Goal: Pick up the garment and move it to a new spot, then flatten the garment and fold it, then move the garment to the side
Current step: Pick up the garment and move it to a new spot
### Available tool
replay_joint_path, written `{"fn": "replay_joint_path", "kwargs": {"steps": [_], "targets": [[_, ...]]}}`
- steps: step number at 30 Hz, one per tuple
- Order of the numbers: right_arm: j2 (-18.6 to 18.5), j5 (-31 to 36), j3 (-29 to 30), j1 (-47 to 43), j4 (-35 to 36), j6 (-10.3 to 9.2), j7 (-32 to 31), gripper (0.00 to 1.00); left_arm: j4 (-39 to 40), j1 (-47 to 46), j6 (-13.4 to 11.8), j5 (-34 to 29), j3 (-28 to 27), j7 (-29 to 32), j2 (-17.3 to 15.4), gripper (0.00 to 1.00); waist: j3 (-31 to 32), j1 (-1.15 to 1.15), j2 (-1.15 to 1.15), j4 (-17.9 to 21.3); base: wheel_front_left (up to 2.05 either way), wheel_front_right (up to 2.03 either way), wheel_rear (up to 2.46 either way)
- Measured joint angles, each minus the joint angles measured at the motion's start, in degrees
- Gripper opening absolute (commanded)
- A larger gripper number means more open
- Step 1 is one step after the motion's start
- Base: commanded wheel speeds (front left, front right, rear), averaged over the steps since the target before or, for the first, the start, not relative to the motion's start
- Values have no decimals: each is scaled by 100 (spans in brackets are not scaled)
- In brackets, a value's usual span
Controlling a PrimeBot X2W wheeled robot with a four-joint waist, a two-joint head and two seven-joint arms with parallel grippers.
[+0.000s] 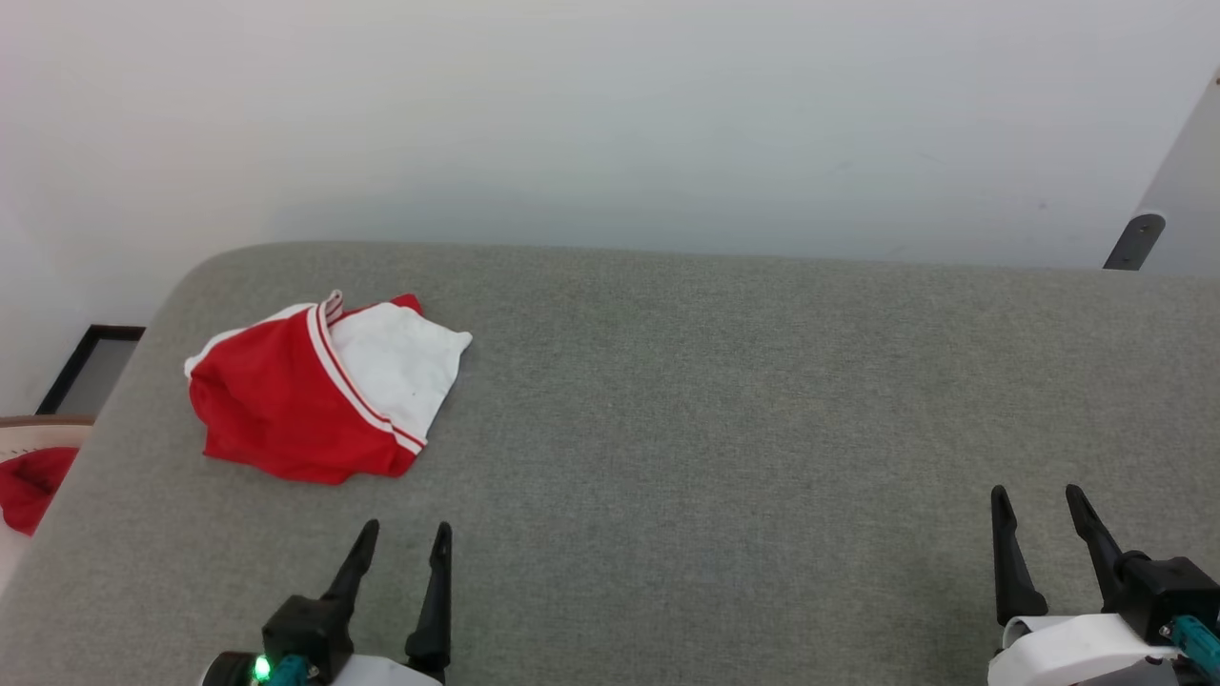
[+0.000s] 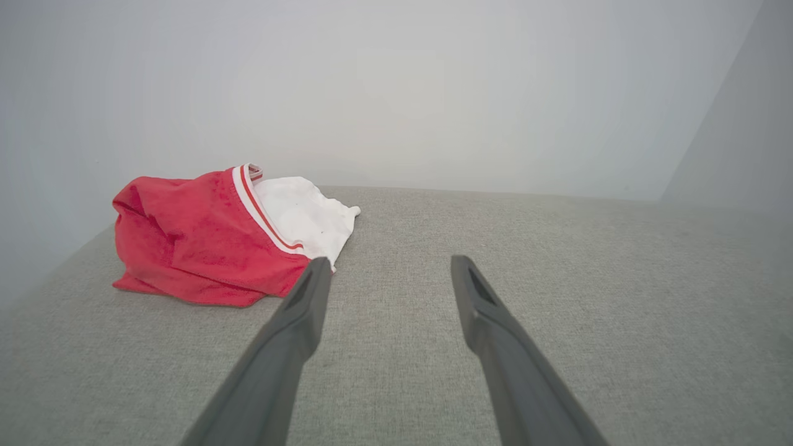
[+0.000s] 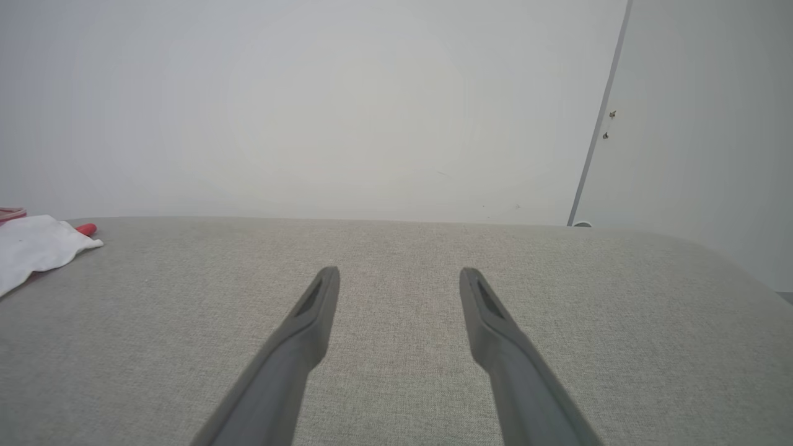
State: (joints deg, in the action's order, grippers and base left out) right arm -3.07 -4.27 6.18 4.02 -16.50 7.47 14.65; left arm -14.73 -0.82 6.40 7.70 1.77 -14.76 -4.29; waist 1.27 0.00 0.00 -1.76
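Observation:
The garment (image 1: 319, 391), a red shirt with white sleeves and striped trim, lies crumpled on the far left of the grey surface (image 1: 715, 400). In the left wrist view the garment (image 2: 210, 244) sits ahead and to the left of the fingers. A white corner of the garment (image 3: 34, 251) shows at the left edge of the right wrist view. My left gripper (image 1: 405, 529) hovers just below the garment, open and empty. Far to the right, my right gripper (image 1: 1037, 494) is open too, holding nothing. In the wrist views both the left gripper (image 2: 385, 263) and the right gripper (image 3: 399, 274) show spread fingers.
A small plain red cloth (image 1: 29, 486) lies off the left edge of the surface, in a pale basket. A pale wall (image 1: 610, 114) runs behind the surface. A dark bracket (image 1: 1134, 243) stands at the far right.

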Motion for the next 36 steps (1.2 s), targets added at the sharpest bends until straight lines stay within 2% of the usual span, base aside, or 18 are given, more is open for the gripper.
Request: {"fn": "replay_joint_path", "kwargs": {"steps": [8, 16, 25, 32, 36], "targets": [[1, -30, -1, -15, -5, 0, 25, 100, -116, 0, 24, -57, -56, -37, 42, 100, 12, 0, 0, -79, 0, 0, 0], [3, -242, -211, -17, -36, 0, 30, 100, -185, -12, 42, -8, -142, -37, 70, 100, 34, 0, 0, -364, 0, 0, 0], [8, -449, -747, -31, -152, 0, 31, 100, -276, 37, 65, 62, -278, -37, 92, 100, 98, 0, 0, -1086, 0, 0, 0], [5, -632, -1188, 0, -214, 1, 32, 100, -277, 42, 65, 46, -371, -37, 99, 100, 147, 0, 0, -1835, 0, 0, 0], [9, -667, -1585, 211, -310, 1, 32, 100, -116, 141, 12, 188, -628, -37, 102, 100, 143, 0, 0, -2266, 0, 0, 0]]}}
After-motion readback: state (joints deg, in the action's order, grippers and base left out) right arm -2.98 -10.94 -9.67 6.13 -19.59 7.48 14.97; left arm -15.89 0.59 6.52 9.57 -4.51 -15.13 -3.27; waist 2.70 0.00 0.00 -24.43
